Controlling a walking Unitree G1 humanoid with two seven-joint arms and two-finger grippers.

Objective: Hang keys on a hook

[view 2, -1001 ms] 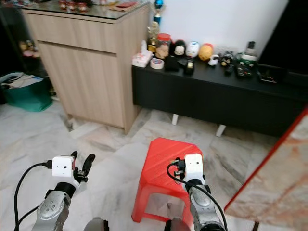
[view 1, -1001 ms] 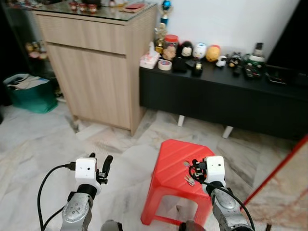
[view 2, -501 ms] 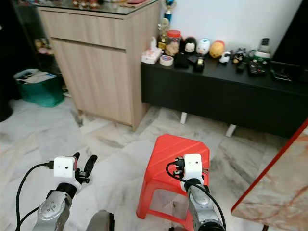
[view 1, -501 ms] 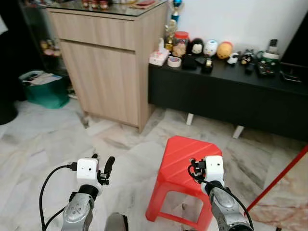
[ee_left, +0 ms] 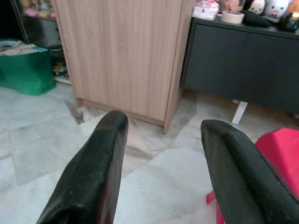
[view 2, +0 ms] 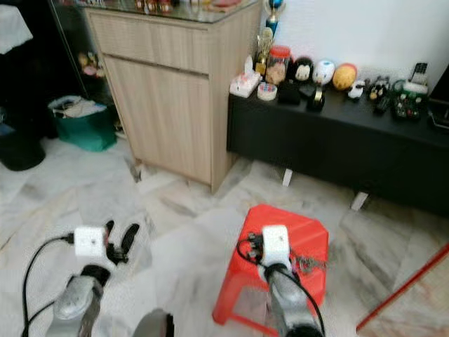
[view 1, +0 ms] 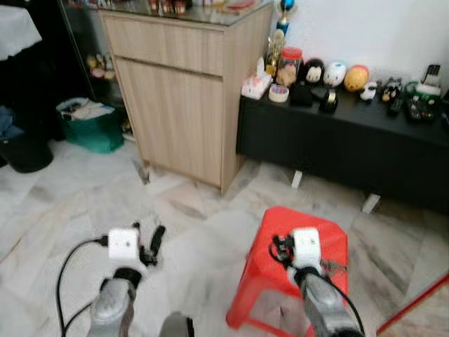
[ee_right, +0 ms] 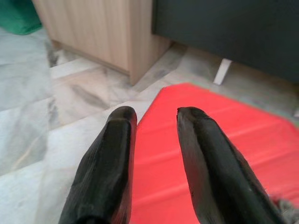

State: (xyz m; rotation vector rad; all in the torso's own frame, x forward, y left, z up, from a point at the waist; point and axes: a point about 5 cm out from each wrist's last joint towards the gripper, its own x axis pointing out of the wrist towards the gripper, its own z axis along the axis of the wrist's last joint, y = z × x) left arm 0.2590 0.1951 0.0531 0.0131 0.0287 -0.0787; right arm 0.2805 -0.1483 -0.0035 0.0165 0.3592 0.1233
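Red moulded-plastic stool (view 1: 309, 235) — ribbed, square top, splayed legs — standing on a glossy grey-veined marble floor (view 1: 84, 203); all positions are given relative to this stool. The keys (view 2: 306, 264), a small metallic bunch, lie on the stool's top near its right edge, just beside the right arm's white wrist block.

Right hand (ee_right: 154, 116): held low over the stool's near left corner, its two long matte-black fingers slightly parted with nothing between them; the keys are not gripped. In the right wrist view a grey fringe at the frame corner touches the red surface; what it is cannot be told.

Left hand (ee_left: 161, 123): well to the left of the stool, above bare floor, fingers spread wide and empty.

Beyond the stool: a light wood-grain cabinet (view 1: 186, 91) with a glass top, and beside it a low black tabletop (view 1: 351, 144) on white feet carrying round figurines (view 1: 335, 74), a tape roll (view 1: 278, 93) and a jar (view 1: 288, 63). Far left of the stool — a green bin (view 1: 91, 126).
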